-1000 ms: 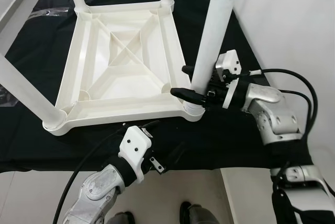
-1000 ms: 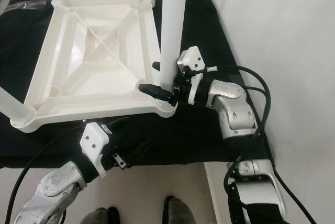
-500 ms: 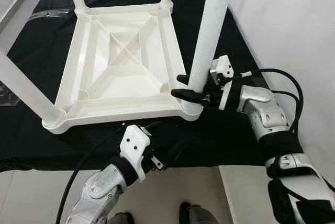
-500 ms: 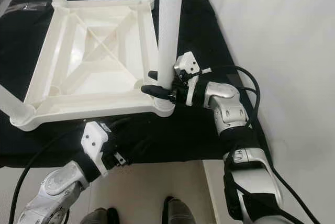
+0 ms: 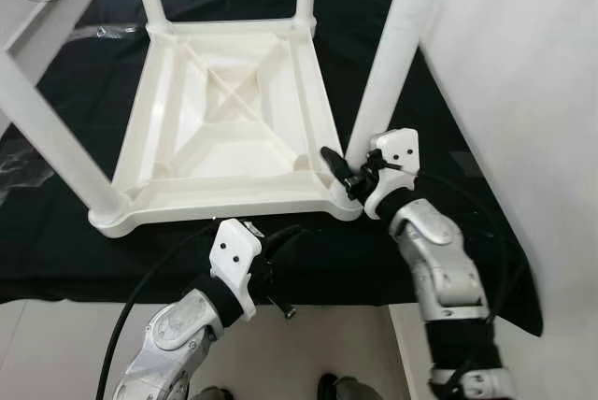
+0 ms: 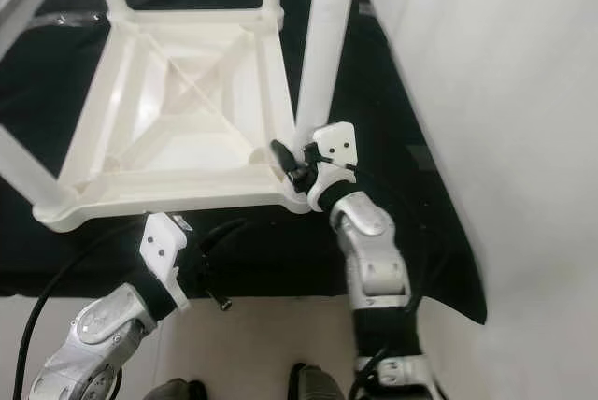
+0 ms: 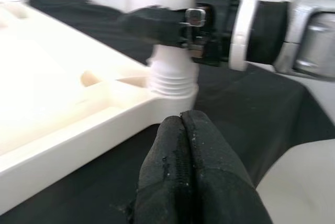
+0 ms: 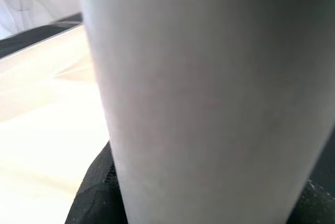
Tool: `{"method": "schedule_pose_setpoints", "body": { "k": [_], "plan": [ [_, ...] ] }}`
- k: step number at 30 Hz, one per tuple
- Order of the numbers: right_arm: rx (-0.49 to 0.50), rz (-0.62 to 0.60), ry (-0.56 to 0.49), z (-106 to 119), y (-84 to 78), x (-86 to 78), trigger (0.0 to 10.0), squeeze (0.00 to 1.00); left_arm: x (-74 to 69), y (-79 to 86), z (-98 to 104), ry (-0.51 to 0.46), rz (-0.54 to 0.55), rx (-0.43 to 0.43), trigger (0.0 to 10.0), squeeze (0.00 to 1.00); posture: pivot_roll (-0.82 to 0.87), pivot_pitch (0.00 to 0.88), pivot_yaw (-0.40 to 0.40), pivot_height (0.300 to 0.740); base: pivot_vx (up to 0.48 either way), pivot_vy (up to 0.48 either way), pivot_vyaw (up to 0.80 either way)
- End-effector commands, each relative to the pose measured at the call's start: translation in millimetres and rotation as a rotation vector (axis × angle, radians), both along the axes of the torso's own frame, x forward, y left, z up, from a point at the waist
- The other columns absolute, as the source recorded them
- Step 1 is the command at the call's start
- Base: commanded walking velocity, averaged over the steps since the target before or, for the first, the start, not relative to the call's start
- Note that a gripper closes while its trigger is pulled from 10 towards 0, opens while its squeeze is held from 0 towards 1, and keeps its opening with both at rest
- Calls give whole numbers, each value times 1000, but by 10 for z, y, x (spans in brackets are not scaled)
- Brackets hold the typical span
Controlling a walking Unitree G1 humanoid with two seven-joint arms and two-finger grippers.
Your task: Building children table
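Note:
A white plastic children's table lies upside down on a black cloth, its legs pointing up. My right gripper is shut on the near right leg just above its ribbed socket; one black finger crosses the leg's front. In the right wrist view the leg stands close up, with a dark finger beside it. My left gripper is shut with nothing in it and hovers over the cloth by the table's near rim, a little short of that socket; it is also in the head view.
A white wall runs close along the right side. The black cloth hangs over the front edge of the work surface. A clear plastic bag lies at the far left. Pale floor lies below.
My right forearm has swung from the right side round to the front of the leg, with the gripper still clasped on it. The camera has shifted. The left gripper has barely moved.

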State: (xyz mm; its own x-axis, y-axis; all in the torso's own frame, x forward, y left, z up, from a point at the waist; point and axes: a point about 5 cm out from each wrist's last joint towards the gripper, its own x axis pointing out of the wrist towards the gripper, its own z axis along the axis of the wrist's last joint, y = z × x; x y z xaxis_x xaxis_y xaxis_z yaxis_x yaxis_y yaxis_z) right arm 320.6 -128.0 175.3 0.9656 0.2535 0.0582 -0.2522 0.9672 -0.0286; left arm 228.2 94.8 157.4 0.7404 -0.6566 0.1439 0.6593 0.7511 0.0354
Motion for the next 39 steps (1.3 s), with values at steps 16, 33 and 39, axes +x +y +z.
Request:
{"method": "schedule_pose_setpoints", "body": {
  "k": [16,33,39],
  "plan": [
    [9,322,61,4,148,137,10000,1000,72,79,-50,-3,94,38,0,0,27,172,-21,740,0,0,0],
    [-26,956,44,414,13,432,0,0,24,92,-59,-23,162,65,10000,0,44,162,-44,740,0,0,0],
    [-27,960,47,404,-103,492,0,0,-37,130,-104,-3,201,37,10000,0,40,165,-35,740,0,0,0]
  ]
}}
